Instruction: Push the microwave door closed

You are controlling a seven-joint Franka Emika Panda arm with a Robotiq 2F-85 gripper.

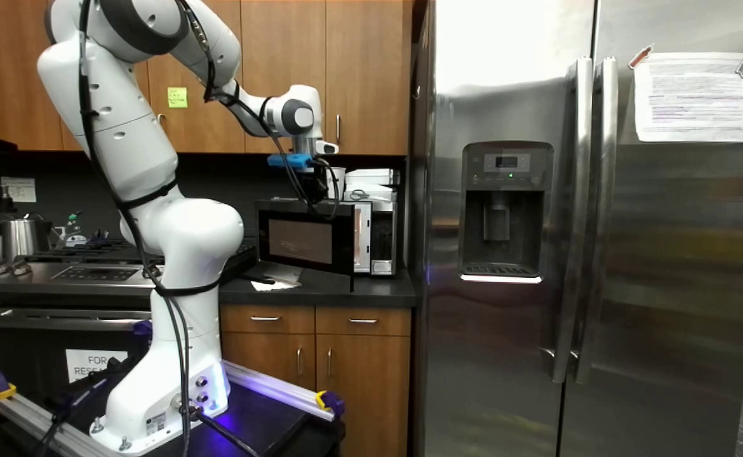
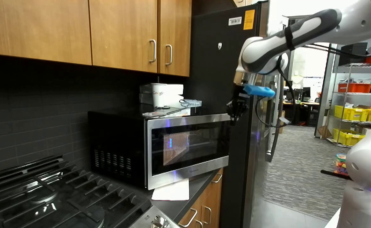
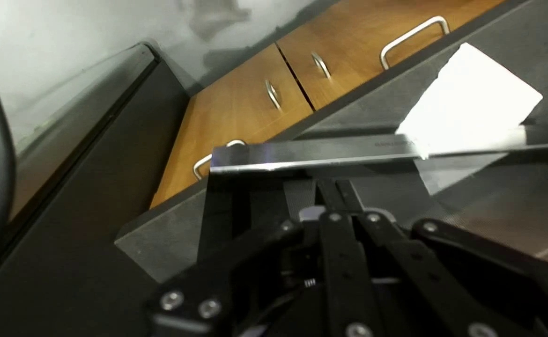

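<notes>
Facing the wide rectangular dark-glass, silver-grey-framed microwave door (image 2: 190,147), standing ajar on the small boxy black-and-steel microwave (image 2: 119,139). Likely to move as one rigid panel, swinging lightly on its hinge, with a firmer push probably needed at the end to latch. Slippery, by the look of glass and polished steel, and to be treated as fragile over the window. Best not gripped at all: better pushed flat close to the free edge, far from the hinge, on the dark border beside the window. Set just below and beside the end effector (image 3: 336,192), outer face toward it, free edge nearest, hinge well apart. As for the end effector: jaws fully together, nothing between, hence usable as a blunt pusher; impossible to tell from these views whether touching the door. Past it, on top of the microwave, a white lettered cup (image 2: 159,98). Well below it, in front of the door's lower edge, a flat white sheet (image 2: 172,191) on the dark grey bench (image 1: 381,289). To one side and apart, the tall stainless-steel fridge (image 1: 651,266).
</notes>
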